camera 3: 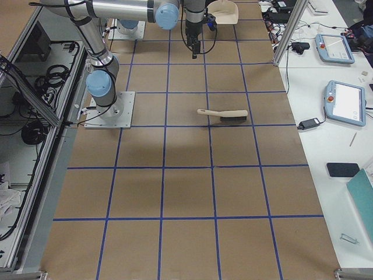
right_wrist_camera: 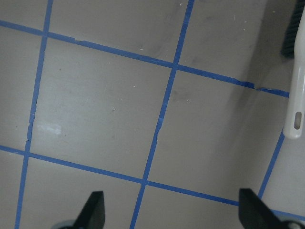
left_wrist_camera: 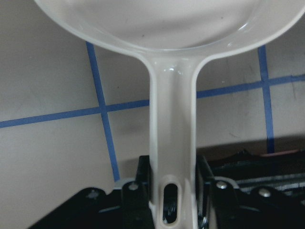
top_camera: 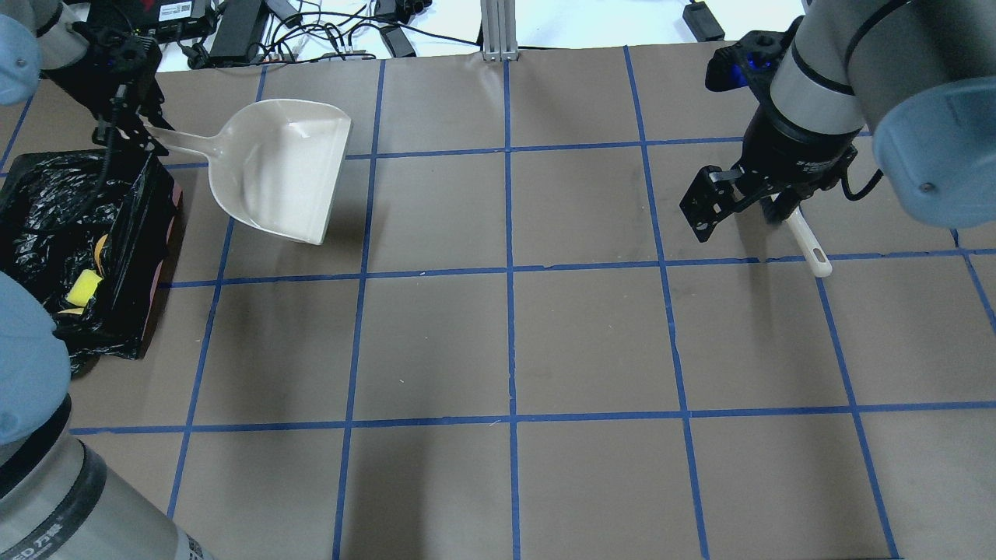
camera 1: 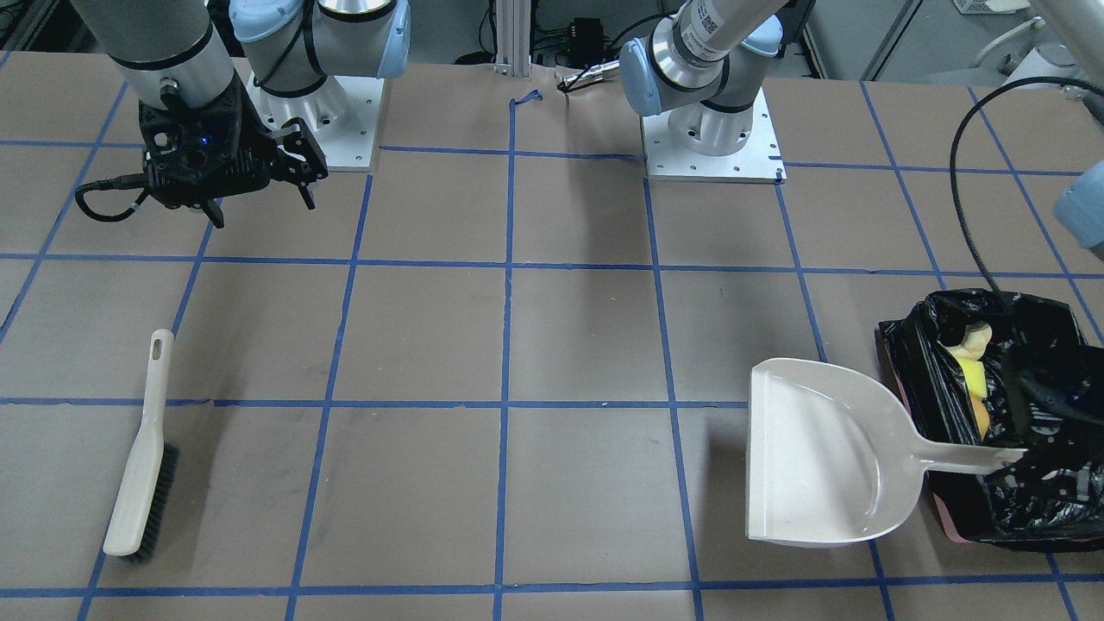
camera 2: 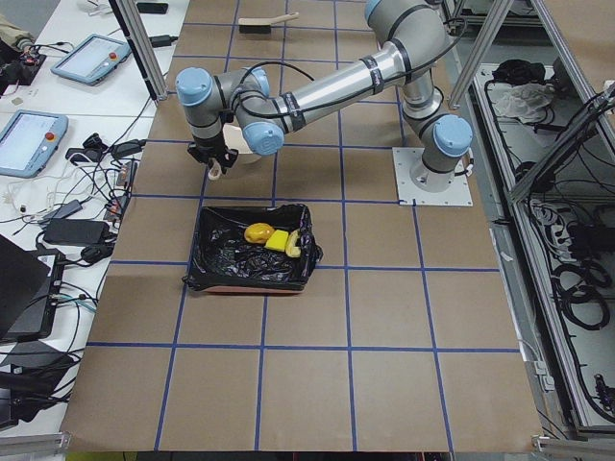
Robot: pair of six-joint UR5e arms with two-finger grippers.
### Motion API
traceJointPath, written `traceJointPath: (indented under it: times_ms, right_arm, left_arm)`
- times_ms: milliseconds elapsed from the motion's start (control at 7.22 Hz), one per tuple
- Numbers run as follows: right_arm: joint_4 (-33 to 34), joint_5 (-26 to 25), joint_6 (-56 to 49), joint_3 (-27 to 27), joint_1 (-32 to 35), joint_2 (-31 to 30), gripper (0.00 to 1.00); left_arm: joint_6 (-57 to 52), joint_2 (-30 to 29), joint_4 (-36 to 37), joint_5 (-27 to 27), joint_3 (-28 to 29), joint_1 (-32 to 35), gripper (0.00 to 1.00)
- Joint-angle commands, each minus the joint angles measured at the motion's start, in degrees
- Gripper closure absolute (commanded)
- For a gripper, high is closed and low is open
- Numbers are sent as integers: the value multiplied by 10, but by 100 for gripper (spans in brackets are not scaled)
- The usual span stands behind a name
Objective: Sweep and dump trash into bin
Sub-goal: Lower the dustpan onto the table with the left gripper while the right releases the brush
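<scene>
The left pincer (left_wrist_camera: 172,177) pinches the dustpan (left_wrist_camera: 162,24) handle (trash (camera 2: 258,232) lies in the bin (camera 2: 216,257), middle left). Lower it flat and slowly onto the bench (top_camera: 513,334). The right pincer (right_wrist_camera: 174,214) is spread and holds nothing.

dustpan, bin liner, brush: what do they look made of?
Dustpan: looks like moulded hard plastic, beige and glossy, with light glinting along its rim.
Bin liner: thin plastic film, black and shiny, heavily crinkled.
Brush: the beige handle is probably plastic too; the bristles are dark, material unclear.

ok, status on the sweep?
Left gripper shut on dustpan handle; right gripper open, empty. Trash in bin, dustpan empty. Brush lying on table.
</scene>
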State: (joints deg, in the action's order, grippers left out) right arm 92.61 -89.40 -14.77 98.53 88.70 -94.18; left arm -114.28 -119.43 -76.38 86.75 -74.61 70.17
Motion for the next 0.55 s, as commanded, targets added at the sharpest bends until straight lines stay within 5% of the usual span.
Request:
traceJointPath:
  times_ms: [0, 416]
  right_arm:
    - [1, 1, 26, 0, 0, 1, 0]
    - [0, -2, 26, 0, 0, 1, 0]
  left_arm:
    - [95, -18, 10, 4, -18, 53, 84]
    - [105, -24, 77, 8, -69, 57, 81]
